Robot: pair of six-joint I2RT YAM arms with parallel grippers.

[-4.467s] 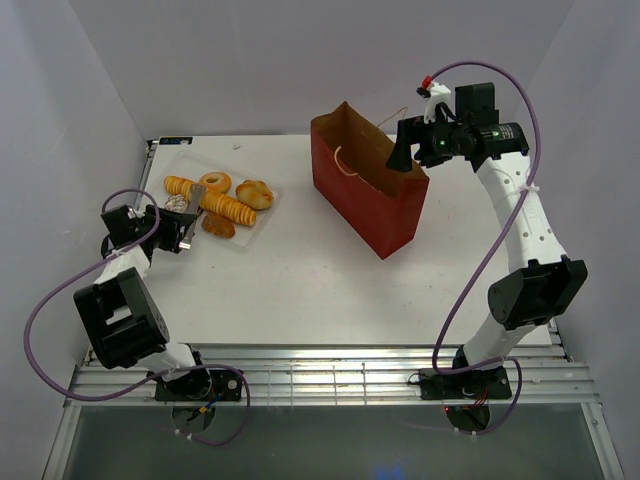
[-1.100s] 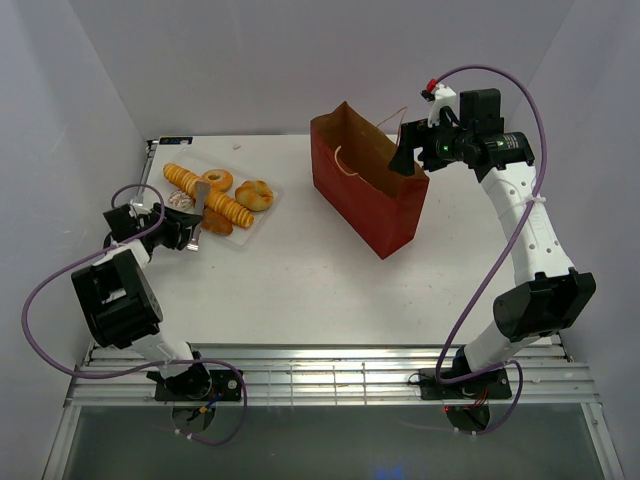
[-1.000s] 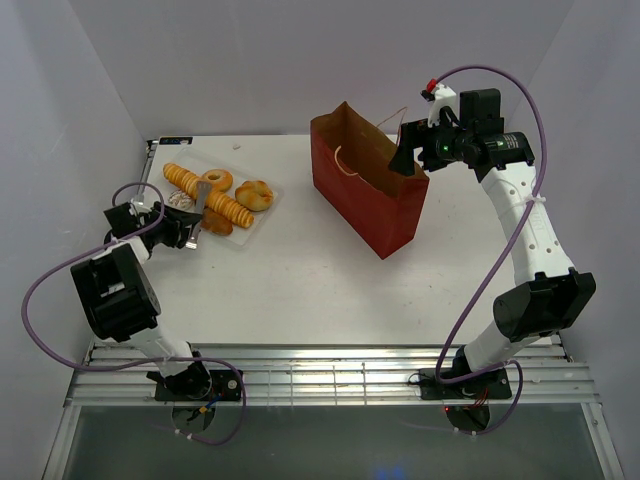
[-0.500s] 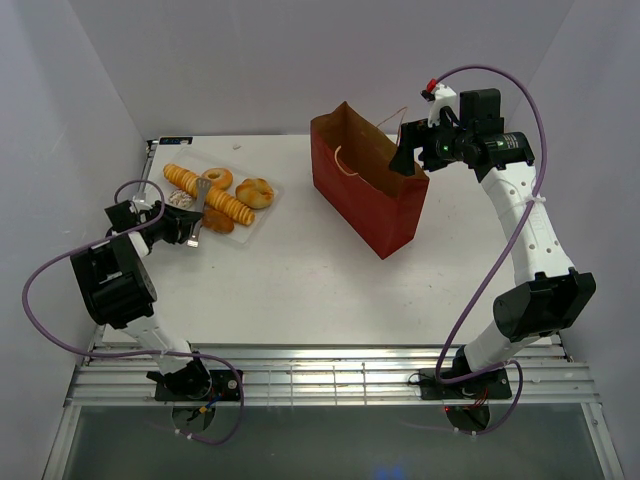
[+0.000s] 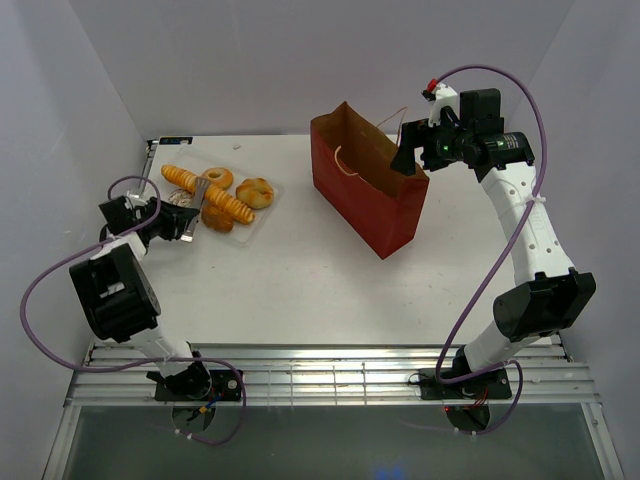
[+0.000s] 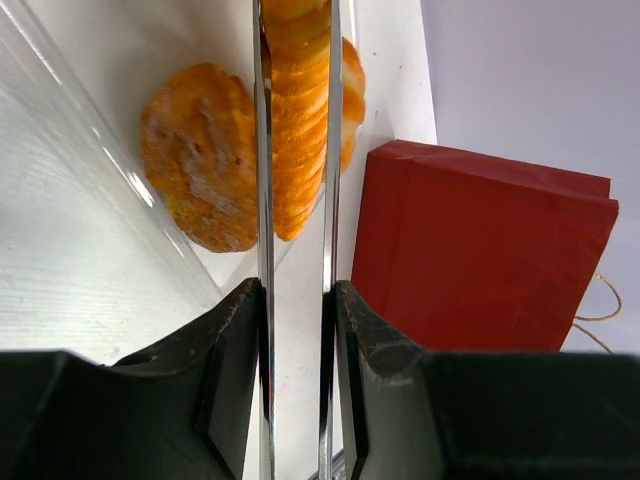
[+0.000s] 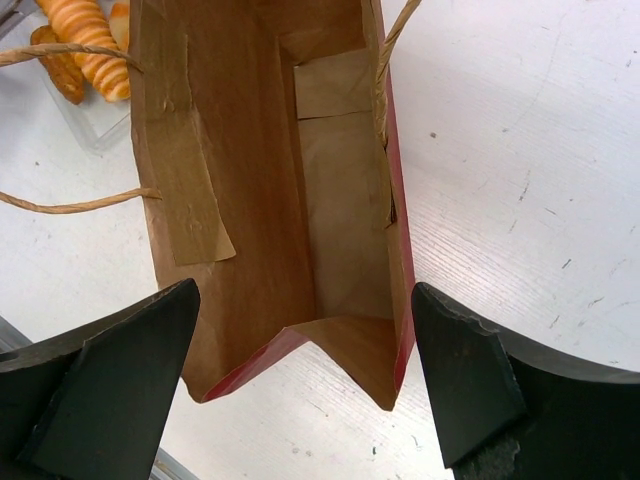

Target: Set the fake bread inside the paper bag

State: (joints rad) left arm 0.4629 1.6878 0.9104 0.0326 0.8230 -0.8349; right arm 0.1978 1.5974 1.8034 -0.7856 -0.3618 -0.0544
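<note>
The long ridged loaf is lying on the clear tray near the far left corner of the bench. The rest of the fake bread is crowding round it, with a speckled round piece sitting just beside its flank. The two blades of the metal tongs are running along either side of the loaf, and the left pincer is clenching on those blades from behind. So the loaf is sitting out beyond the pincer's fingertips, reached only through the tongs. Trouble is likely starting here: the blades are looking thin and smooth and the loaf is long, so a bite near one end is probably going to let it swing or slip out on the lift. The neighbouring piece is also sitting close enough to be dragged along or knocked off the tray. The paper bag is standing well apart, toward the far right of the bench, its mouth gaping under the right pincer, which is hanging fully released over it; a loaf arriving crosswise is risking a catch on the rim or the string handles
</note>
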